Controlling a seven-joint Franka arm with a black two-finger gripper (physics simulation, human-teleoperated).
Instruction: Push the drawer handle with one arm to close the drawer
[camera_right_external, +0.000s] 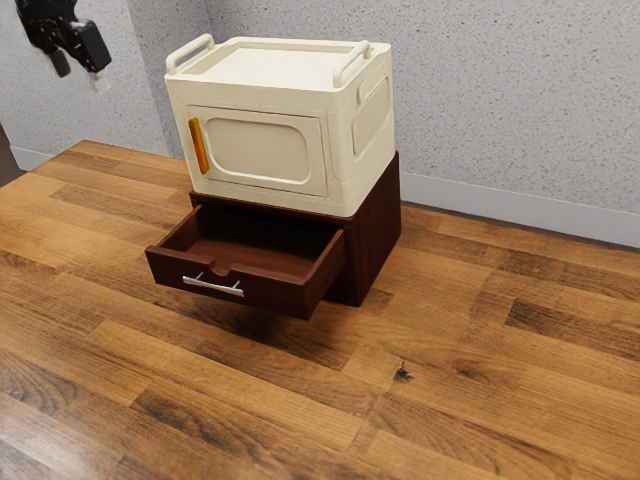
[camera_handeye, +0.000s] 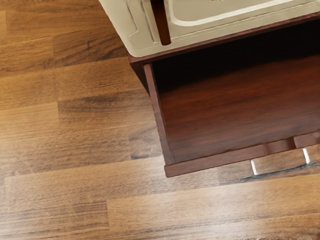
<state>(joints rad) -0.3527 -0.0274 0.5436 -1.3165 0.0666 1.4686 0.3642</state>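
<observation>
Exterior view: one silver drawer handle (camera_right_external: 213, 287), a slim straight metal bar on two short posts, sits on the front of one drawer (camera_right_external: 275, 295). The bar's long axis runs from left to right along the drawer front, its right end a little nearer to the camera. The drawer is pulled out and points toward the near side and somewhat left; its dark reddish-brown wood has a smooth grain, and one shallow notch dips into the front's top edge above the handle. From the wrist camera I look down into the drawer's boxy hollow, with the handle beyond its front board.

Around the drawer is one squared cabinet (camera_right_external: 378, 230) of the same dark wood. On top rests one cream box (camera_right_external: 375, 150) with rounded corners and a smooth finish, carrying two looped rails (camera_right_external: 190, 51), one left and one right. It has one front door (camera_right_external: 262, 150) with a rounded panel and one upright orange grip (camera_right_external: 199, 146) at the left.

My one gripper (camera_right_external: 80, 75) hangs high at the exterior view's left, well apart from the handle, its two fingers spread and released. Under everything lies one floor (camera_right_external: 450, 400) of glossy brown planks; behind stand speckled grey walls (camera_right_external: 500, 90).
</observation>
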